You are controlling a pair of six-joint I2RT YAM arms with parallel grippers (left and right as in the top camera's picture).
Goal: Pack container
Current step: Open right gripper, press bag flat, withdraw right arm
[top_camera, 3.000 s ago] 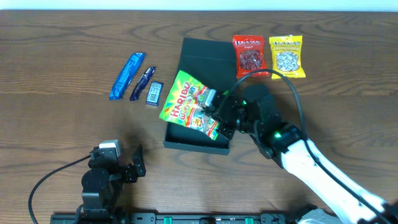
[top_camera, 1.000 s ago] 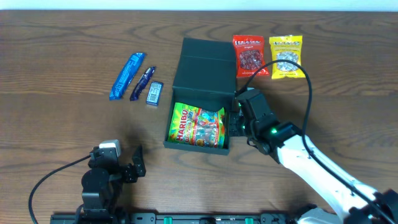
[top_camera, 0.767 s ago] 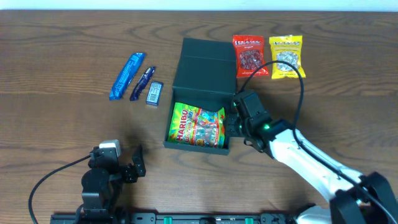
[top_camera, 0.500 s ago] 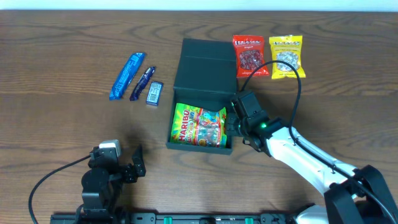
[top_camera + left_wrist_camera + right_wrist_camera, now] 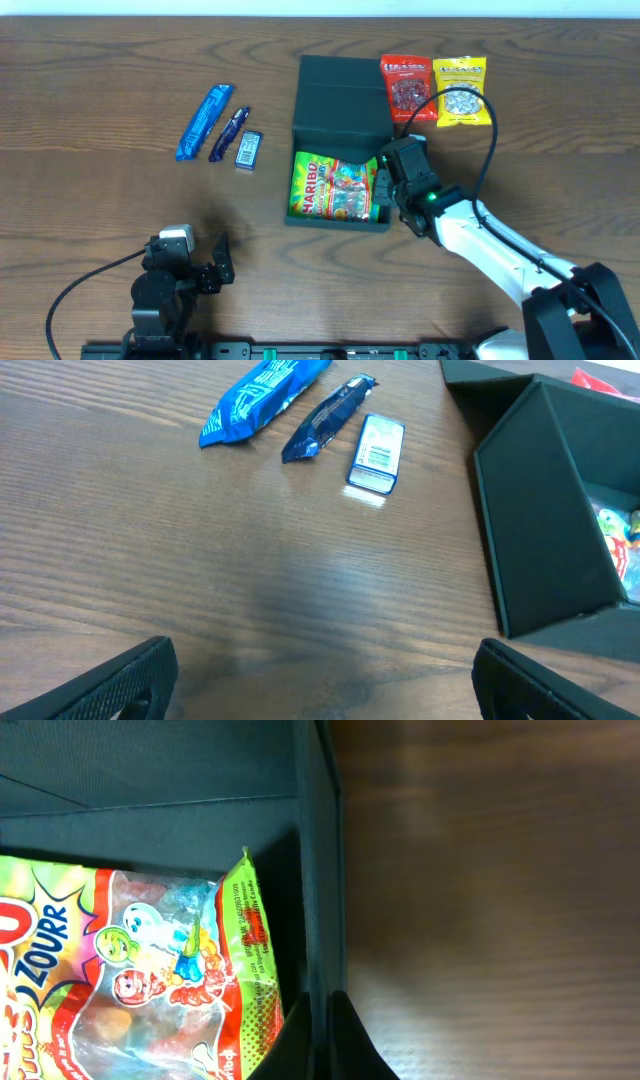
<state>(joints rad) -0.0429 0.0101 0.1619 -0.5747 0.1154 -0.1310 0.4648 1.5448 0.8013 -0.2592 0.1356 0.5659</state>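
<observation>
Right pincer [image 5: 385, 183]: low at the right wall of the dark teal-green matte rectangular container [image 5: 340, 95]. In the wrist view my fingers [image 5: 352, 1040] stand one on each side of that wall with almost no gap, so I read the pincer as clamped on the wall itself, not on any snack.

Container: mid-table, hinged flap lid lying open towards the far side, open compartment towards me. A green glossy gummy-candy bag [image 5: 338, 188] lies flat inside and fills most of the floor.

Not yet packed:
- red candy bag [image 5: 403, 88], touching the far right corner of the lid
- yellow candy bag [image 5: 461, 92], just beside the red one
- long bright-blue snack bar [image 5: 203, 122], slim dark-blue bar [image 5: 229, 134] and small blue-and-white packet [image 5: 247, 149], in a row well to the container's left

Left pincer [image 5: 320, 682]: fingers wide apart, holding nothing, parked low over the brown wooden table [image 5: 100, 200] near my edge.

Step, as I judge it: first item in, box being steadied or set in place. Packing is early.

Next move calls for: releasing the wall, lifting clear without dragging the box, then reaching to the red bag, which is nearest. Its closeness to the lid asks for a careful pinch.
</observation>
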